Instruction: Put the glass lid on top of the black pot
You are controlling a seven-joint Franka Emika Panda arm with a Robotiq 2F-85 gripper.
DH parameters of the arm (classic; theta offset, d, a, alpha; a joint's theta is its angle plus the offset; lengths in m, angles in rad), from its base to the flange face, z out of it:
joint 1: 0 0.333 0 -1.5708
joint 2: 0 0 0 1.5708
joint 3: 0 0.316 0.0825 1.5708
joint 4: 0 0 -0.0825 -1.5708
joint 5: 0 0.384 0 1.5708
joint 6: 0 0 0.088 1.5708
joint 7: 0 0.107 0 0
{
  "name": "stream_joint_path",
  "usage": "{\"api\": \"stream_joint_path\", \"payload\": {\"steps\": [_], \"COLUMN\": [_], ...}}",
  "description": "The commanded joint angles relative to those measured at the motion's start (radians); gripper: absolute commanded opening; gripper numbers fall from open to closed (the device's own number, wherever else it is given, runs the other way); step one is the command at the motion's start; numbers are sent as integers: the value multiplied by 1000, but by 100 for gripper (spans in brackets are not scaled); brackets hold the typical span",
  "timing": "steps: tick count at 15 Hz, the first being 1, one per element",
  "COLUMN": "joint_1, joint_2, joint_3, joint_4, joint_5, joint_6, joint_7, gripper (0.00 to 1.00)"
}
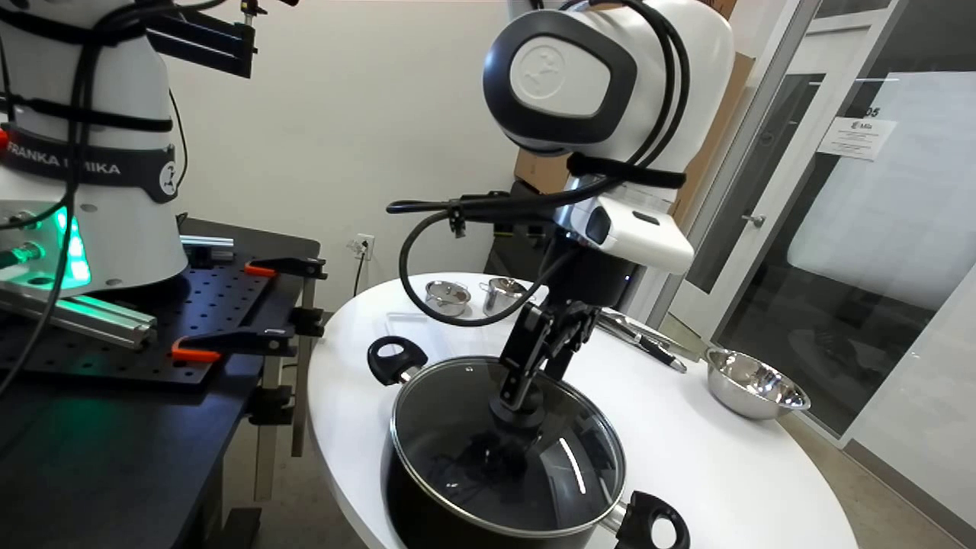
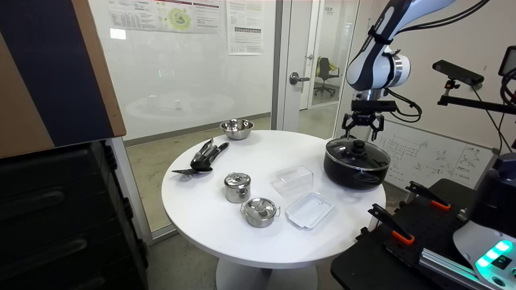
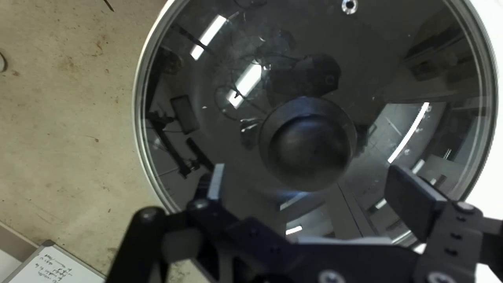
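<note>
The pincer (image 2: 360,137) is spread, its two flat dark fingers (image 3: 412,200) well apart; in the wrist view the smooth black knob (image 3: 310,153) appears between them, apart from both. The glass lid (image 3: 377,59) is a transparent, slightly domed disc with a shiny metal rim (image 3: 137,98), and bright strips of light are reflected in it. It lies on top of the black pot (image 2: 347,177), a wide round vessel with two black loop handles (image 1: 412,360). Farther on the round white table (image 2: 282,245) there are a clear box (image 2: 300,177), a pale shallow tray (image 2: 308,211), two small steel pots (image 2: 238,194), black and metal utensils (image 2: 203,162), and a shiny steel bowl (image 2: 237,132). On the robot's base (image 1: 126,236), "FRANKA" can be read, while a cable (image 1: 75,145) crosses the next word. Behind, a paper notice (image 1: 854,141) seems to say "Mila"; its other lines are too small for reading.
</note>
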Motion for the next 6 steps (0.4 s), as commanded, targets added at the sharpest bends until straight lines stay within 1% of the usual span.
{"api": "stream_joint_path", "payload": {"steps": [1, 2, 3, 6], "joint_1": [-5, 3, 0, -1], "joint_2": [-76, -97, -38, -72], "joint_3": [11, 11, 4, 12], "joint_4": [-21, -27, -2, -9], "joint_5": [21, 16, 0, -2], "joint_6": [-87, -117, -68, -104], "joint_7": [-38, -21, -8, -6], "gripper": [100, 100, 100, 100]}}
